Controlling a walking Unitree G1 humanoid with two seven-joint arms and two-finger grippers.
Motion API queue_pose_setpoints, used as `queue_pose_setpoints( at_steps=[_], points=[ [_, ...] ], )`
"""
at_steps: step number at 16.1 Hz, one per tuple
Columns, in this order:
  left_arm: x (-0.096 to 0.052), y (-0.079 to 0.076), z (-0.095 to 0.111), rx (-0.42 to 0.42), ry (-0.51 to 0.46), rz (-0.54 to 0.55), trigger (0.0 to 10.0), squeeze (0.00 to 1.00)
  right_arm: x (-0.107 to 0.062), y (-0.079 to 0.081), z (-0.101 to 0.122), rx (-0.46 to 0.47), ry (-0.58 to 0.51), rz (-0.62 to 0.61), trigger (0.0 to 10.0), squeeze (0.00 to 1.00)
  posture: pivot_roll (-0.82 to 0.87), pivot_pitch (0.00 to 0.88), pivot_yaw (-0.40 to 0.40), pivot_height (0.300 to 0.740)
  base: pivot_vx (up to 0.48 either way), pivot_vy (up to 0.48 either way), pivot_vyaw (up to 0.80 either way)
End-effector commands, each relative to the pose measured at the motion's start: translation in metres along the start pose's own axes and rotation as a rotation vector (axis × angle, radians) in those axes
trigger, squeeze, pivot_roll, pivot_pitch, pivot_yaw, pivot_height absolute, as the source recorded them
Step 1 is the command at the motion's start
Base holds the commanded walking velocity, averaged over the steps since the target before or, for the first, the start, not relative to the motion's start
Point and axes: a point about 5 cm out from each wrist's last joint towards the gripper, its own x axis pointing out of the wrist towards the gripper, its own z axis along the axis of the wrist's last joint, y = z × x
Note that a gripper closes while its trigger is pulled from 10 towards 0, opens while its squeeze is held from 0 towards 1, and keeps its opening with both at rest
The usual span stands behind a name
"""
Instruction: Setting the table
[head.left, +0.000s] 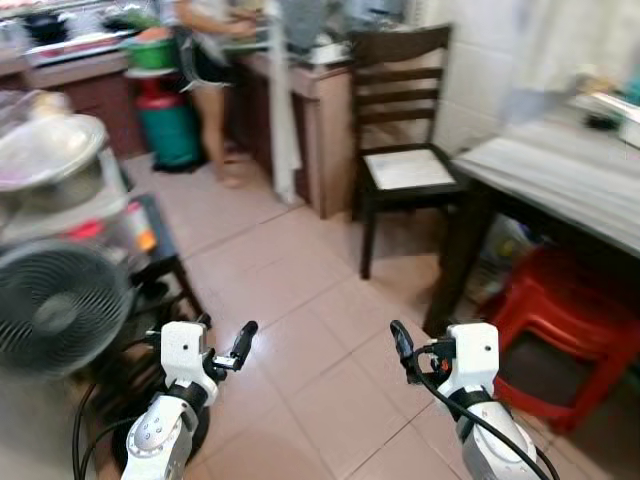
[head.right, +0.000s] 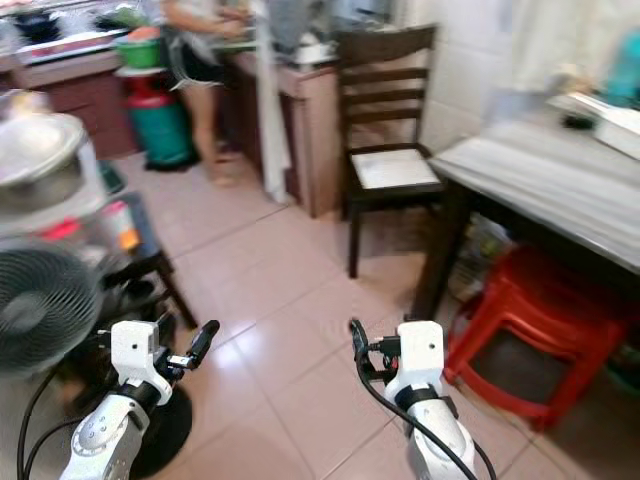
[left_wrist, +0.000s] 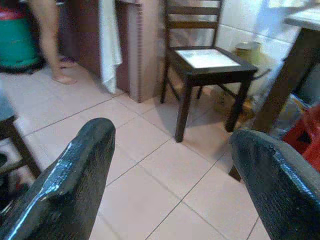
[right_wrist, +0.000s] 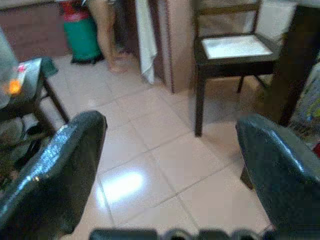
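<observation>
- Left eye view: the left tool (head.left: 225, 345) is held high over the pink tiled floor (head.left: 300, 330). In the left wrist view its two black fingers (left_wrist: 70, 185) stand wide apart with nothing between them.
- The right tool (head.left: 405, 352) is also held high over the floor, on the robot's right. In the right wrist view its fingers (right_wrist: 55, 175) are spread wide and hold nothing.
- The bench (head.left: 560, 175) to be set is ahead on the right. It has a grey top and dark legs. Some things lie at its far end, but they are too blurry to tell.
- A red plastic stool (head.left: 560, 330) sits under the bench.
- A dark wooden chair (head.left: 400, 150) with a pale seat stands just beside the bench's left corner, against the white wall.
- A fan (head.left: 55, 305) stands close on the robot's left. Behind it a big silver pot (head.left: 50, 160) sits on a low dark stand.
- A person (head.left: 215, 60) stands at the far kitchen counter, next to a green gas bottle (head.left: 165, 125).
- A white cloth (head.left: 285, 110) hangs down by a tall pinkish cabinet (head.left: 325, 130).
</observation>
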Motion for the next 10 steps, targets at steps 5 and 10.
queue_pose_setpoints(
  at_steps=[5,10],
  points=[
    [0.0047,-0.0089,0.0013,-0.001,-0.006,-0.031,10.0,0.0,0.0002,-0.0068,0.0047,-0.014,-0.009,-0.015,10.0,0.0,-0.06,0.0,0.071,0.74,0.317,0.0,-0.8],
    [0.0066,-0.0125,-0.0012,-0.019,-0.012,-0.011,10.0,0.0,0.0023,-0.0086,0.0078,-0.03,-0.008,0.008,10.0,0.0,-0.06,0.0,0.037,0.74,0.317,0.0,-0.8]
  ],
)
